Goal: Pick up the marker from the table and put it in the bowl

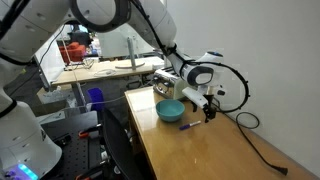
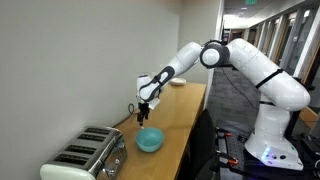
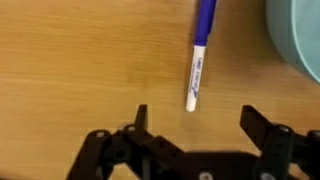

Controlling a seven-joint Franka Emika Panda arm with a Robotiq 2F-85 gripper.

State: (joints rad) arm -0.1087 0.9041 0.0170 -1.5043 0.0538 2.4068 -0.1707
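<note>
The marker [image 3: 198,55] lies on the light tan table [image 3: 70,70], whitish with a blue upper part, its white tip pointing toward my jaws. It also shows in an exterior view [image 1: 190,124] as a small blue stick beside the teal bowl [image 1: 170,110]. The bowl's rim fills the top right corner of the wrist view [image 3: 300,40] and shows in an exterior view [image 2: 149,139]. My gripper [image 3: 197,118] is open and empty, hovering above the table with the marker's tip just beyond the gap between its fingers. It hangs near the bowl in both exterior views [image 1: 205,103] [image 2: 145,113].
A silver toaster [image 2: 90,158] stands on the table beyond the bowl. A black cable [image 1: 255,140] trails across the tabletop. A cluttered workbench [image 1: 110,65] is further back. A wall runs along the table's far side.
</note>
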